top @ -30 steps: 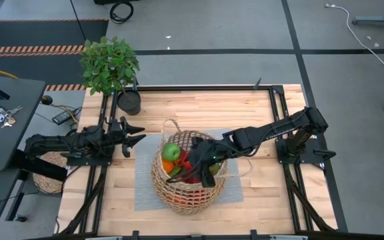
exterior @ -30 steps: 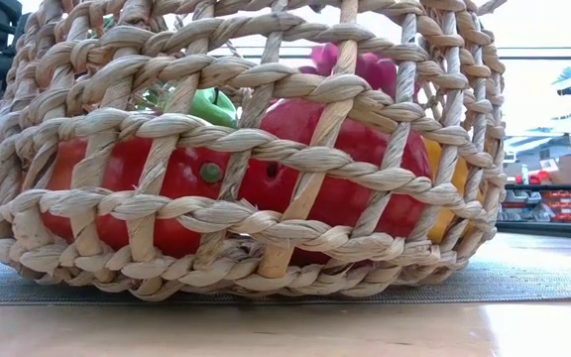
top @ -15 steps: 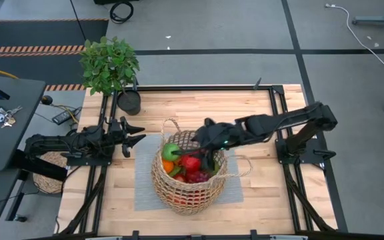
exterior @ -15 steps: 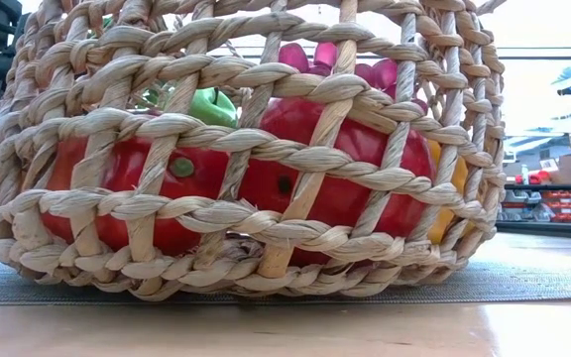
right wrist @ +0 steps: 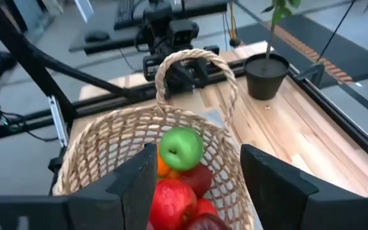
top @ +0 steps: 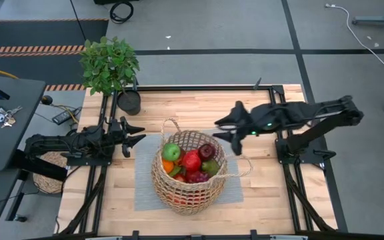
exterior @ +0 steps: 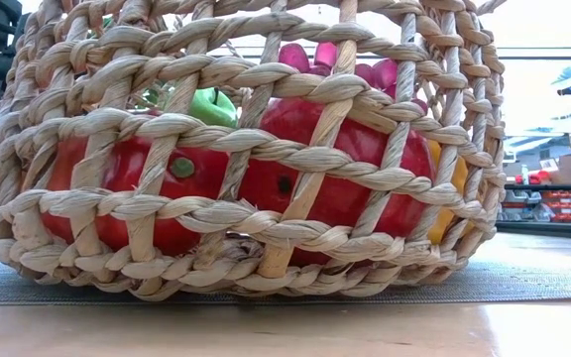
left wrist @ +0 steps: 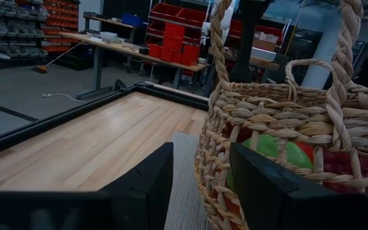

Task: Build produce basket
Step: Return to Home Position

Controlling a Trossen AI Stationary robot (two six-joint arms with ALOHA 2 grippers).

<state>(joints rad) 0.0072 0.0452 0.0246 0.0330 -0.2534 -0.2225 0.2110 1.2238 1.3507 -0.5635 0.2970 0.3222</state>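
Observation:
The tan wicker basket [top: 187, 175] stands with its bottom on a grey mat [top: 144, 181] at the table's middle. It fills the low view [exterior: 236, 149]. In it lie a green apple [top: 171, 152], a red fruit [top: 192, 161], a dark red fruit [top: 207, 151], an orange one [top: 167, 166] and others. My right gripper [top: 220, 129] is open and empty, above the table just far-right of the basket; its wrist view looks down on the apple [right wrist: 181, 147]. My left gripper [top: 137, 133] is open and empty, left of the basket [left wrist: 280, 128].
A leafy potted plant [top: 110, 63] in a black pot [top: 129, 102] stands at the table's far left corner. A small flat woven disc [top: 45, 179] lies beyond the left edge. Bare wood shows in front of and to the right of the mat.
My right gripper has risen out of the basket and drawn back toward the table's far right, clear of the rim. The dark red fruit and the red fruit now show where the gripper was. The basket has stayed in place.

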